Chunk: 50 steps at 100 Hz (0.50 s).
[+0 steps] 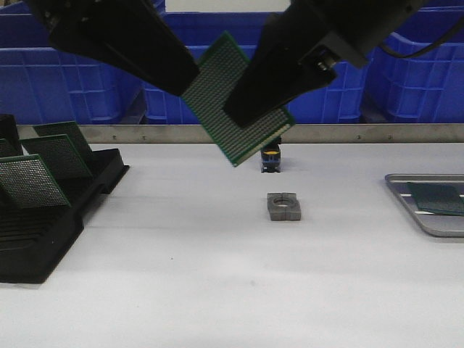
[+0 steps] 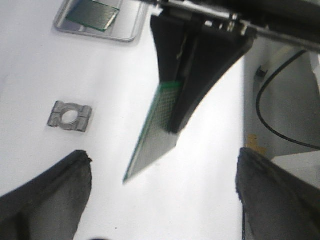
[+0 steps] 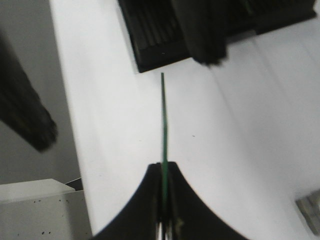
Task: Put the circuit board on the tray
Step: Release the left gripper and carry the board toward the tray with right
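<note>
The circuit board [image 1: 235, 101] hangs in the air above the white tabletop [image 1: 217, 290], tilted on a diagonal, right over the small grey metal bracket [image 1: 283, 206] that lies flat below it. The right end effector [image 3: 163, 172] has it — both fingers are pressed tight against the board's two faces, pinching one edge, and from the right wrist view the board shows edge-on as a thin green line running out from between the fingertips. The left end effector [image 2: 165, 195] is spread wide, its two dark fingers [image 2: 47, 192] well apart with the board's edge between them; in the front view it sits just beside the board's upper corner, and I cannot tell whether it touches.

Out from the bracket, on the robot's right, sits the tray [image 1: 406, 206] — silver-grey, raised rim — and it already carries one green board [image 1: 436, 198] lying flat inside. On the bracket's other side stands a black slotted rack [image 1: 51, 232] with several more green boards [image 1: 32, 181] leaning upright in its slots. Behind the bracket, toward the metal rail, there's a small dark object with a yellow mark [image 1: 271, 158], too small to identify. Beyond the rail, a row of blue plastic bins [image 1: 72, 80] lines the back.
</note>
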Motion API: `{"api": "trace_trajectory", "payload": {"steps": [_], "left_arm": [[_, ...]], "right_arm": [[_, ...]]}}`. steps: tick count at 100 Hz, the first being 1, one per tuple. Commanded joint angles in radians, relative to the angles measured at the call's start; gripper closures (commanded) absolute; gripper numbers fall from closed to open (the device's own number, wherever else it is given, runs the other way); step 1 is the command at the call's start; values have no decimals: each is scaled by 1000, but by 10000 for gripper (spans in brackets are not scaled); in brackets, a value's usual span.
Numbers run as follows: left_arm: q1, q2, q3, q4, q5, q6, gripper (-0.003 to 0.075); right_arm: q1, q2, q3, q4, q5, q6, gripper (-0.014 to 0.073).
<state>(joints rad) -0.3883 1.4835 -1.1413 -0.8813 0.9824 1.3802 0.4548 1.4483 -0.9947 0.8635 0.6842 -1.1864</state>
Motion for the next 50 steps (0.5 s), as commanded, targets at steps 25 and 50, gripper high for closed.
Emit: {"api": "trace_trajectory", "payload": {"steps": [25, 50], "left_arm": [[88, -29, -30, -91, -10, -11, 156], [86, -29, -30, -93, -6, -11, 156]], "right_arm": [[-339, -24, -30, 40, -10, 95, 662], [-556, 87, -30, 46, -19, 143, 662]]}}
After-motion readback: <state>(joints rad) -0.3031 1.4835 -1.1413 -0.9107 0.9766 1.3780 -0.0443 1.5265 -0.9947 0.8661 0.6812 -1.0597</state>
